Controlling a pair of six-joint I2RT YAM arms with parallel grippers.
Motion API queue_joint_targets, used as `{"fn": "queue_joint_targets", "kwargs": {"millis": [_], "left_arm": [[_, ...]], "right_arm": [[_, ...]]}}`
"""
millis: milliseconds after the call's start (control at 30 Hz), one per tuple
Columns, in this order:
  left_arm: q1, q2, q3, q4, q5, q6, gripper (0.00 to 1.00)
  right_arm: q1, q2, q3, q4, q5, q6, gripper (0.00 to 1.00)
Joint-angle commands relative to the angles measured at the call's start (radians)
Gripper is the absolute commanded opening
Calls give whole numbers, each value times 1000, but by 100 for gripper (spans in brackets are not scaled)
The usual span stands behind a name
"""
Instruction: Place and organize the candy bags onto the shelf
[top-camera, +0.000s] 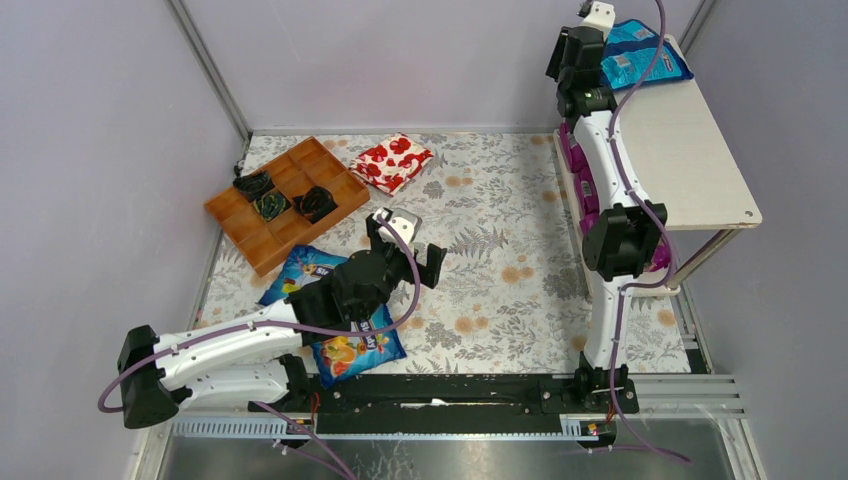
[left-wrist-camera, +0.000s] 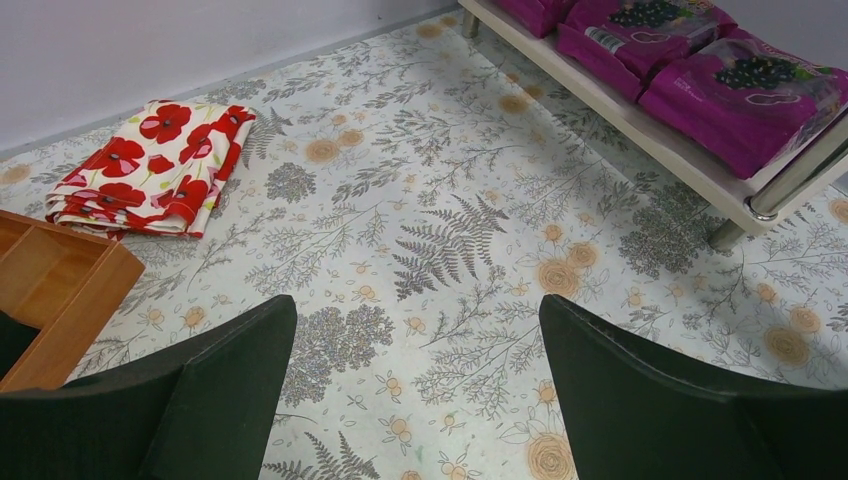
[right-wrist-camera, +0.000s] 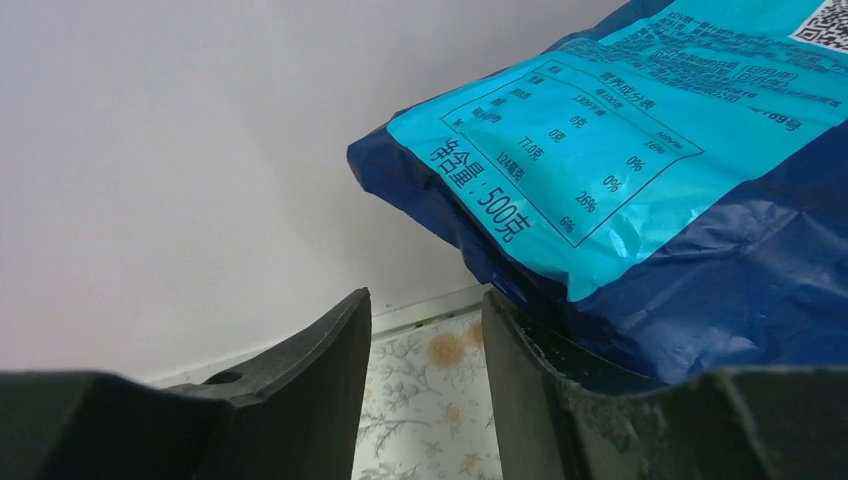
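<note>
Under left arm (top-camera: 240, 335) — candy bag (top-camera: 358, 352) half-hidden

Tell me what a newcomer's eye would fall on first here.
The right arm stretches up to the blue bags on the far end of the shelf's top board. Purple bags line its lower tier, and the left pincer hangs open above the flowered table.

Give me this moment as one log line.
left jaws: open, empty, above table | right jaws: parted, empty, beside blue bag on shelf top | unshelved: two blue bags on table
</note>
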Motion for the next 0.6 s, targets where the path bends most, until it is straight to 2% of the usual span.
{"fn": "queue_joint_targets", "kwargs": {"millis": [0,200,367,567], "left_arm": [[8,-29,37,26,-19,6,96],[7,-28,37,25,-16,7,96],[12,-25,37,26,-15,7,97],[14,-24,38,23,-13,7,97]], "right_arm": [[2,24,49,117,144,-5,51],[2,105,142,157,216,-31,53],[-1,128,149,211,274,-61,54],[-9,135,176,199,294,-63,58]]}}
